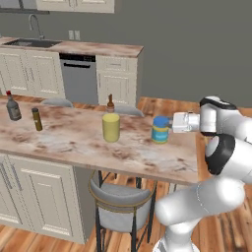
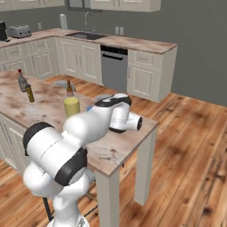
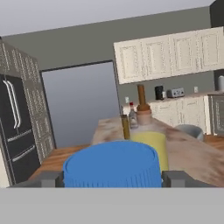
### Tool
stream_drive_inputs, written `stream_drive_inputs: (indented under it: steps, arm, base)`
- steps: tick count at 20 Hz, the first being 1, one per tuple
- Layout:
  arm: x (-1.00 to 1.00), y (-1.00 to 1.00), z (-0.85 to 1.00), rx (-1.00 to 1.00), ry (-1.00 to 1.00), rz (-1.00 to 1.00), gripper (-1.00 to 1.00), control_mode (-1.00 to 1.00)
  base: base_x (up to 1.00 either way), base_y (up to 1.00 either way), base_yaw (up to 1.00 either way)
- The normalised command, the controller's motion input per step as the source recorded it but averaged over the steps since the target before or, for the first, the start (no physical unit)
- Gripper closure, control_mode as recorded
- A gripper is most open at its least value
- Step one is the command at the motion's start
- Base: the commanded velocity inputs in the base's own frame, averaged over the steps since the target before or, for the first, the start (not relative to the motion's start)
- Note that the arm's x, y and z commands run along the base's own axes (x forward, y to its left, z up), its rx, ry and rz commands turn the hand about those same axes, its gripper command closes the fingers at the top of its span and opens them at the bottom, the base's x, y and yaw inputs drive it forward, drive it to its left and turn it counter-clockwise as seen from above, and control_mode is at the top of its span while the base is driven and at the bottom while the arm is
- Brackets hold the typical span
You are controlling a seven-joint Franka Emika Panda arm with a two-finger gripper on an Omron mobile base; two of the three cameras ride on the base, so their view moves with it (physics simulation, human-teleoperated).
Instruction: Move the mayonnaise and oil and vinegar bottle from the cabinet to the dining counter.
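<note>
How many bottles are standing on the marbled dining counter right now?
4: the wide yellow-olive oil and vinegar bottle mid-counter, a small brown bottle just behind it, and at the far left end a thin brownish bottle beside a small dark red-capped bottle.

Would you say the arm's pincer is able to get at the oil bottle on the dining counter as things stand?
Probably not directly: the pincer sits around the mayonnaise, and in the hand view the oil bottle stands right behind that jar. It would likely have to let go and come round.

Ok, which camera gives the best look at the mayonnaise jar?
The left base view: the mayonnaise shows whole there, lid and label clear, above the dining counter in the gripper. The hand view shows just its blue lid up close. In the right base view the arm covers it.
</note>
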Motion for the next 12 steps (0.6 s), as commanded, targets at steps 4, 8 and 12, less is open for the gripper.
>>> stream_drive_inputs:
  steps: [4, 8, 12]
  arm:
    - [0.32, -0.03, -0.42, 0.0, 0.0, 0.0, 1.0, -1.0]
    - [0.34, -0.03, -0.43, 0.0, 0.0, 0.0, 1.0, -1.0]
    - [0.34, -0.05, -0.47, 0.0, 0.0, 0.0, 1.0, -1.0]
  base:
    - [0.0, 0.0, 0.0]
    - [0.0, 0.0, 0.0]
    - [0.0, 0.0, 0.0]
